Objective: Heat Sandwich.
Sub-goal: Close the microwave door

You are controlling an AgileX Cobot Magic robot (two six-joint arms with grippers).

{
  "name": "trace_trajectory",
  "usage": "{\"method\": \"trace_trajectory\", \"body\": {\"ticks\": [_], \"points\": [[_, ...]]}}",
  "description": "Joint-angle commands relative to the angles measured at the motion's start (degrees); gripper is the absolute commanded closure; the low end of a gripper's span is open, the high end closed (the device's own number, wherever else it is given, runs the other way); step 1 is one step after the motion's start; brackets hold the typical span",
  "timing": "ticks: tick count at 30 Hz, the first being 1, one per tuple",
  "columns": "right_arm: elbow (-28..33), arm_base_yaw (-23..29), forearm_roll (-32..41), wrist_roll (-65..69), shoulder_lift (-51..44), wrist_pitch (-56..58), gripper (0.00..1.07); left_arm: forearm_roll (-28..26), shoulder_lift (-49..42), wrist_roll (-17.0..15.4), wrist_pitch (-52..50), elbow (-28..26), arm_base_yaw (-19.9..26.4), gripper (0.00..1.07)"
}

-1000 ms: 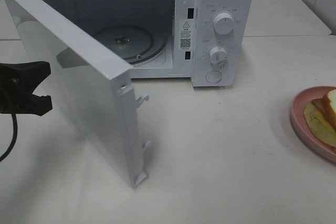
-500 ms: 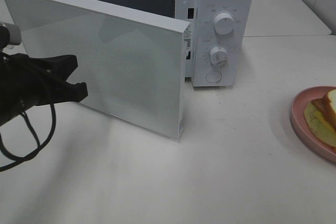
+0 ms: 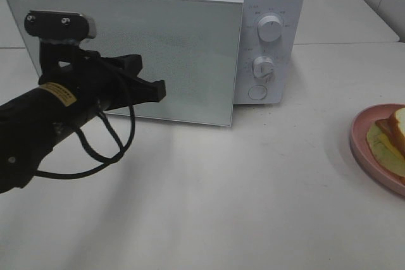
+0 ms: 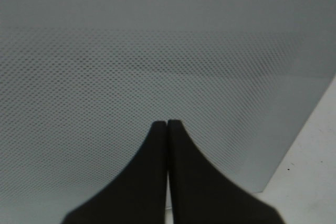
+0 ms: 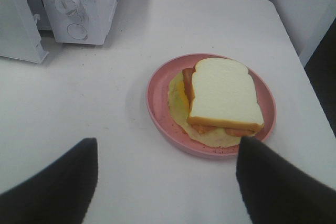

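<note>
The sandwich, pale bread over yellow filling, lies on a round pink plate at the table's right edge. In the right wrist view the sandwich and plate sit just ahead of my right gripper, which is open and empty above the table. The white microwave stands at the back. Its door is nearly closed, still slightly ajar. My left gripper is shut, its tips against the door's outer face. The left wrist view shows the gripper with closed fingers on the door.
The microwave's control panel with two knobs and a button faces forward, right of the door. White table spreads in front. The left arm's black cable hangs over the table's left side.
The microwave door has swung from wide open to nearly closed. My left gripper has moved right and toward the microwave, against the door. The sandwich and plate have not moved.
</note>
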Motion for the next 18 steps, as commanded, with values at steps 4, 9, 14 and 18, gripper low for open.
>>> {"method": "trace_trajectory", "body": {"ticks": [4, 9, 14, 18], "points": [[0.06, -0.4, -0.17, 0.17, -1.6, -0.46, 0.36, -5.67, 2.58, 4.24, 0.92, -5.1, -3.27, 1.07], [0.06, -0.4, -0.17, 0.17, -1.6, -0.46, 0.36, -9.11, 5.16, 8.19, 2.86, -9.97, -4.41, 1.07], [0.06, -0.4, -0.17, 0.17, -1.6, -0.46, 0.36, -9.97, 7.85, 8.42, 6.59, -15.47, -4.41, 1.07], [0.06, -0.4, -0.17, 0.17, -1.6, -0.46, 0.36, -10.03, 9.91, 8.54, 7.16, -18.96, -4.41, 1.07]]}}
